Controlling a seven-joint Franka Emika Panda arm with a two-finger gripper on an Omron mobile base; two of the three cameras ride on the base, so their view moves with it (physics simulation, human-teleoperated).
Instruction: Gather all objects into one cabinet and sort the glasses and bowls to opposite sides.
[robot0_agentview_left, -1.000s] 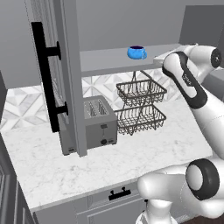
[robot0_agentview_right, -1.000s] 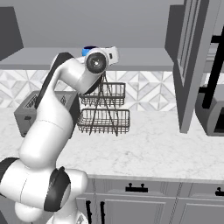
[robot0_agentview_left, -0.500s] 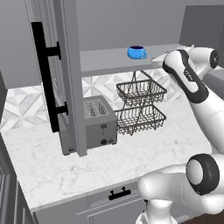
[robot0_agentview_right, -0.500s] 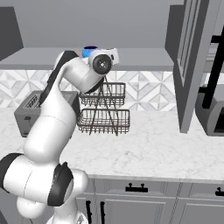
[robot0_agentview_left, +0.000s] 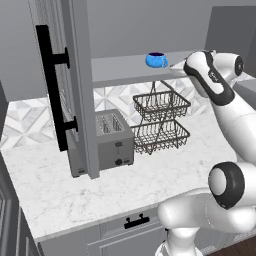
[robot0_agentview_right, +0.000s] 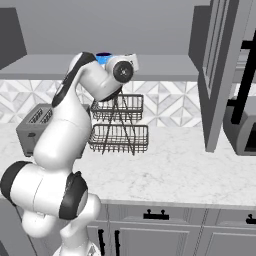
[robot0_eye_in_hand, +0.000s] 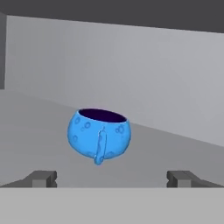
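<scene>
A small glossy blue cup (robot0_eye_in_hand: 99, 133) with a dark inside stands upright on the plain light grey shelf (robot0_agentview_left: 120, 70), its handle turned toward the hand. The same blue cup (robot0_agentview_left: 156, 60) sits near the shelf's middle, and in the right base view the blue cup (robot0_agentview_right: 103, 58) peeks out behind the arm. My gripper (robot0_eye_in_hand: 112, 179) is open at shelf height, a short way in front of the cup and not touching it, with both fingertips (robot0_eye_in_hand: 43, 178) apart and nothing between them. The bowls are out of view.
Below the shelf, a two-tier wire basket (robot0_agentview_left: 160, 120) and a silver toaster (robot0_agentview_left: 112, 140) stand on the marble counter (robot0_agentview_left: 100, 195). A grey panelled door (robot0_agentview_left: 75, 90) with black handles hangs open at the left. Another open door (robot0_agentview_right: 220, 75) is at the right.
The hand has crept a little higher and closer to the blue cup along the shelf. The cup has not moved and the jaws stay open.
</scene>
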